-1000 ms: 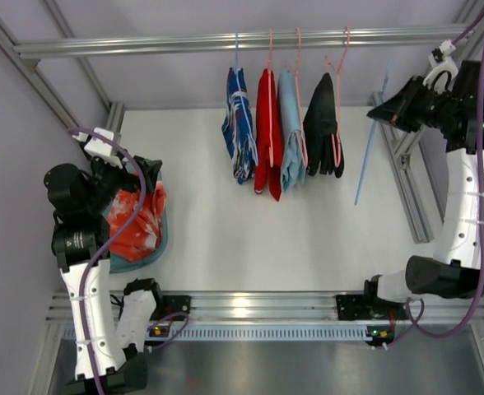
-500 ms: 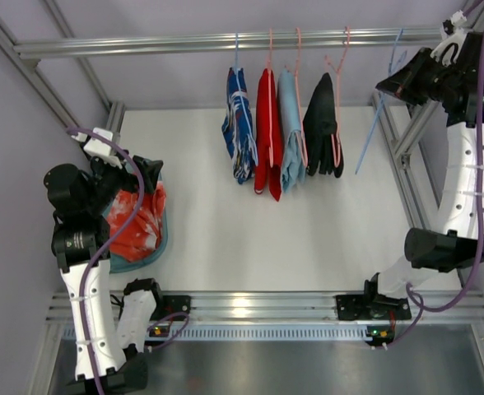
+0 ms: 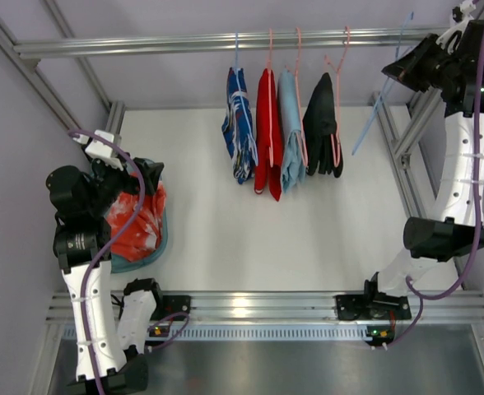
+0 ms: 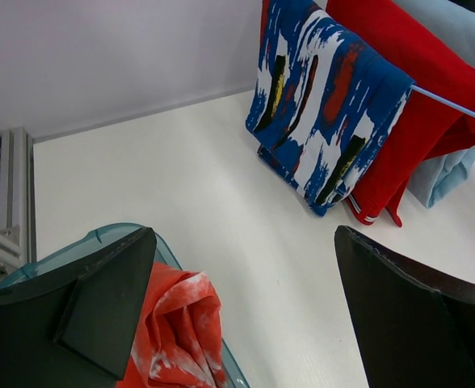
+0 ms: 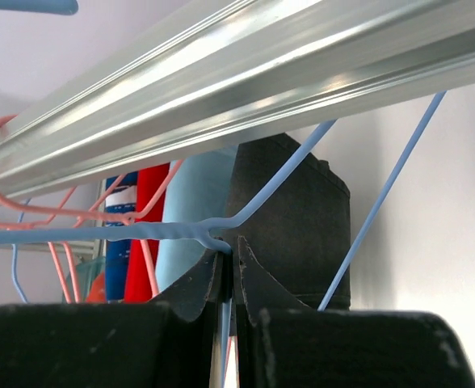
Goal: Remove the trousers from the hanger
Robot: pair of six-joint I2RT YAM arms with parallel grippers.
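Note:
The orange-red trousers [image 3: 139, 222] with whitish mottling lie crumpled in a teal bin [image 3: 158, 247] at the left, off the hanger. They also show in the left wrist view [image 4: 177, 331]. My left gripper [image 3: 147, 177] is open and empty just above them, its jaws wide apart [image 4: 245, 242]. My right gripper [image 3: 400, 72] is shut on the bare light-blue hanger [image 3: 380, 111] at the far right. It holds the hanger up by the rail. In the right wrist view the hanger's twisted neck [image 5: 140, 232] sits at the closed fingertips [image 5: 233, 250].
An aluminium rail [image 3: 184, 41] crosses the back. Several garments hang from it: blue-and-white patterned [image 3: 238, 123] on a blue hanger, and plain red [image 3: 267, 136], light blue [image 3: 290, 140] and black [image 3: 322, 123] on pink hangers. Frame posts stand at the back left and right [image 3: 407, 156].
My right gripper has risen and moved back toward the rail, carrying the light-blue hanger up with it. The left arm and the trousers have not moved.

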